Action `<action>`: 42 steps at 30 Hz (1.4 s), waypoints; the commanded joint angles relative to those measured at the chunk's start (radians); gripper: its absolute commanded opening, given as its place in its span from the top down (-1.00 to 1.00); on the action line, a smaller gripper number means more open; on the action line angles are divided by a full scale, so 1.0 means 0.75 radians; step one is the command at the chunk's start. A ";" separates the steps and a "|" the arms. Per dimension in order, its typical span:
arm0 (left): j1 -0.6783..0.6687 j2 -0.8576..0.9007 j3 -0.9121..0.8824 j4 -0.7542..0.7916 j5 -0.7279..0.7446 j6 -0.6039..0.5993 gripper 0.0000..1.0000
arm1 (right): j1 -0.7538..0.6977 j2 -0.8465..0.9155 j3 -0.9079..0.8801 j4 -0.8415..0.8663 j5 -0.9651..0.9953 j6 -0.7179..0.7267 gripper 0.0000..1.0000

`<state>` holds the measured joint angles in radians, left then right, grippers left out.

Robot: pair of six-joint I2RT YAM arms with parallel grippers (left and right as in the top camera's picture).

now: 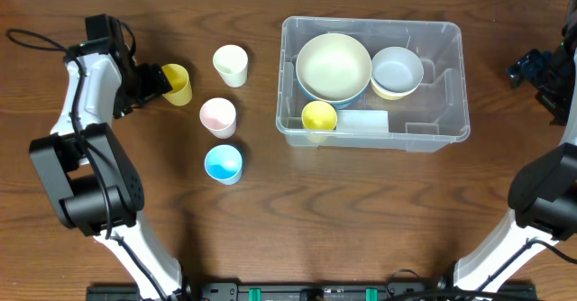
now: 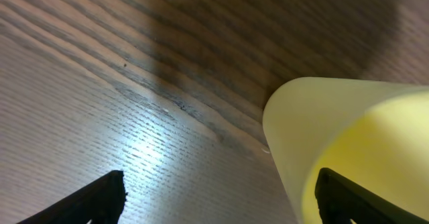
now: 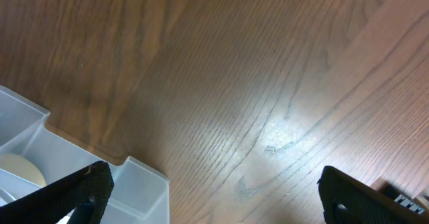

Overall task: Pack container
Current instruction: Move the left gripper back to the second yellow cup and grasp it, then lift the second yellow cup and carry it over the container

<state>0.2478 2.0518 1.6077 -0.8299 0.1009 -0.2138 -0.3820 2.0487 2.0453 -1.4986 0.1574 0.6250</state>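
Observation:
The container (image 1: 442, 132) is a large clear bin right of the table's middle. It holds a big cream bowl (image 1: 334, 65), a smaller grey-white bowl (image 1: 397, 70), a yellow cup (image 1: 318, 117) and a white label (image 1: 363, 121). My left gripper (image 1: 151, 81) is open at another yellow cup (image 1: 178, 84) at the far left. In the left wrist view the jaws (image 2: 221, 184) straddle this cup's wall (image 2: 335, 117), one finger in front of its inside. My right gripper (image 1: 527, 71) is open and empty, right of the container. The right wrist view shows its jaws (image 3: 214, 184) and the container's corner (image 3: 134, 184).
A cream cup (image 1: 231, 65), a pink cup (image 1: 217, 115) and a blue cup (image 1: 224, 163) stand on the wooden table (image 1: 108, 202) between the yellow cup and the container. A black cable (image 1: 27, 40) lies at the far left.

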 commanded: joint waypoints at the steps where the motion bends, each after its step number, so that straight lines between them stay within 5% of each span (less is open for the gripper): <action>1: 0.006 0.050 -0.007 0.000 -0.011 -0.007 -0.75 | 0.004 -0.002 -0.004 -0.001 0.014 0.023 -0.98; 3: 0.006 0.068 -0.007 0.000 -0.010 -0.007 -0.62 | 0.004 -0.002 -0.004 -0.001 0.014 0.023 -0.99; 6: 0.006 0.076 -0.007 0.005 -0.011 -0.007 0.17 | 0.004 -0.002 -0.004 -0.001 0.014 0.023 -0.99; 10: 0.006 0.075 0.002 0.012 -0.011 -0.007 0.88 | 0.004 -0.002 -0.004 -0.001 0.014 0.023 -0.98; 20: 0.006 -0.081 0.075 -0.054 -0.009 -0.007 0.88 | 0.004 -0.002 -0.004 -0.001 0.014 0.023 -0.99; 29: -0.046 -0.566 0.097 -0.094 0.256 0.073 0.88 | 0.004 -0.002 -0.004 -0.001 0.014 0.023 -0.98; 35: -0.320 -0.816 0.097 -0.092 0.299 0.182 0.88 | 0.004 -0.002 -0.004 -0.001 0.014 0.023 -0.98; 42: -0.739 -0.758 0.096 -0.089 0.202 0.271 0.88 | 0.004 -0.002 -0.004 -0.001 0.014 0.023 -0.98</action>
<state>-0.2317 1.4311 1.6829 -0.8928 0.3016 -0.0544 -0.3820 2.0487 2.0453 -1.4986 0.1574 0.6250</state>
